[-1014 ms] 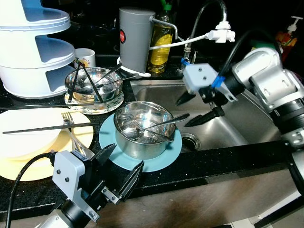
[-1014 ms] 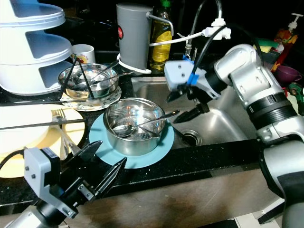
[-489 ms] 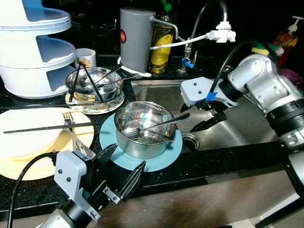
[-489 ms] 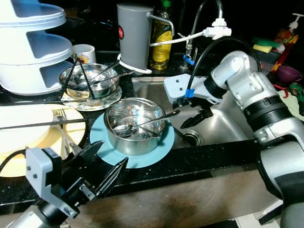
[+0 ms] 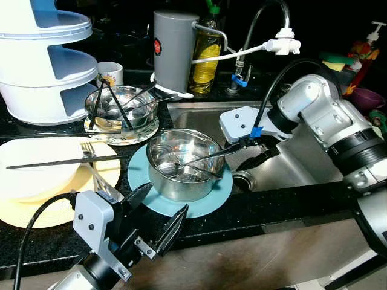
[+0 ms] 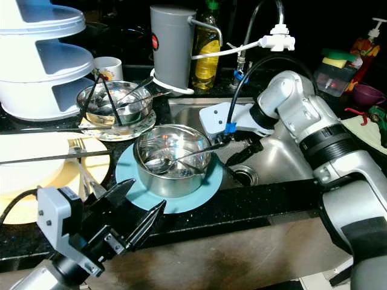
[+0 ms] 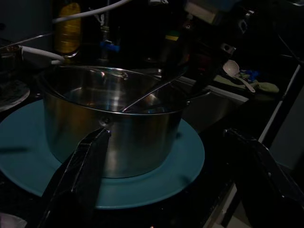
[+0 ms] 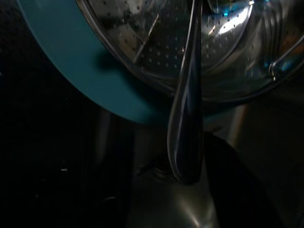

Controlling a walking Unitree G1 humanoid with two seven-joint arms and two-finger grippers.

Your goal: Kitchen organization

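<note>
A steel pot [image 5: 184,164] stands on a teal plate [image 5: 140,187] at the counter's edge beside the sink. A spoon lies in it, its handle [image 5: 211,156] sticking out over the rim toward the sink. My right gripper [image 5: 252,150] is open at the handle's tip, one finger above it and one below. In the right wrist view the handle [image 8: 187,118] runs straight down the middle between the dark fingers. My left gripper [image 5: 158,212] hangs open at the counter's front edge, just short of the plate. From the left wrist, its fingers [image 7: 83,171] frame the pot [image 7: 109,123].
Behind the pot, a second steel bowl [image 5: 120,107] holds utensils. Stacked yellow plates [image 5: 36,181] with a fork and a chopstick lie at the left. A white tiered rack [image 5: 42,60], mug [image 5: 110,72], grey canister [image 5: 172,48], yellow bottle [image 5: 205,54] and faucet [image 5: 266,24] line the back. The sink [image 5: 290,169] lies to the right.
My right gripper has come down and leftward from above the sink to the tip of the spoon handle. The left gripper has hardly shifted.
</note>
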